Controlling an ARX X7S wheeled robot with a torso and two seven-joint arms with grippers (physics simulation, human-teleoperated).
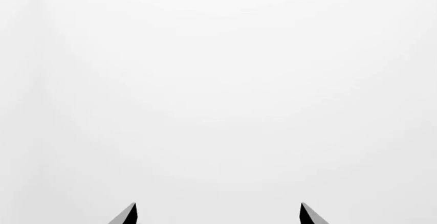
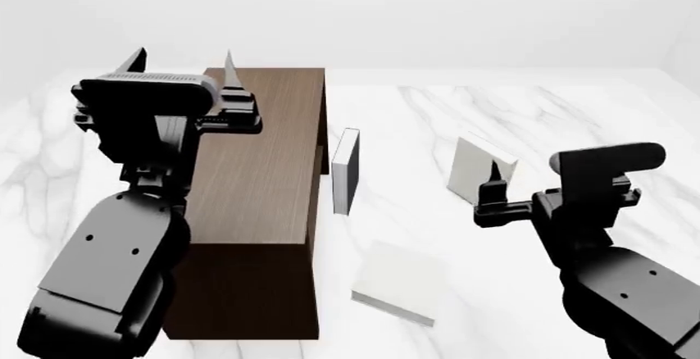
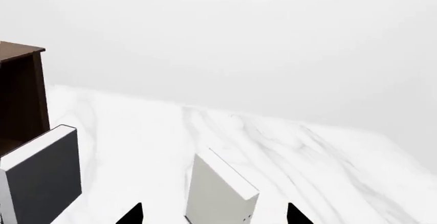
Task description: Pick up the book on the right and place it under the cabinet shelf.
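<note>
Right gripper [image 3: 213,215]: fingers spread wide, empty, only two dark fingertips [image 3: 131,215] visible in the right wrist view, aimed at the book [image 3: 220,193] standing just ahead and between them.

Book, standing upright on one edge on the white marble table [image 2: 569,113], right of centre in the head view, well apart from the cabinet shelf [image 2: 262,179]. Pale covers, thin greyish page edge. Judged rigid and fairly light; smooth covers likely slippery; upright stance likely to topple if nudged on one face only. Best hold, by judgement: across the thickness, one fingertip on each cover, near the upper edge, closing squarely so neither side is pushed first.

Relative to the tool: book just beyond the fingertips, not yet touched, roughly centred in the gap but turned at an angle to the line of the fingers; some wrist rotation probably needed before closing.

Slimmer dark-faced book [image 2: 346,170]: upright, just beside the cabinet's right side. Third pale book [image 2: 399,292]: lying flat on the table, nearer the robot, between the cabinet and the right arm.

Left gripper [image 2: 186,64]: raised above the cabinet's far end, fingers apart, empty; blank pale background only in the left wrist view.
</note>
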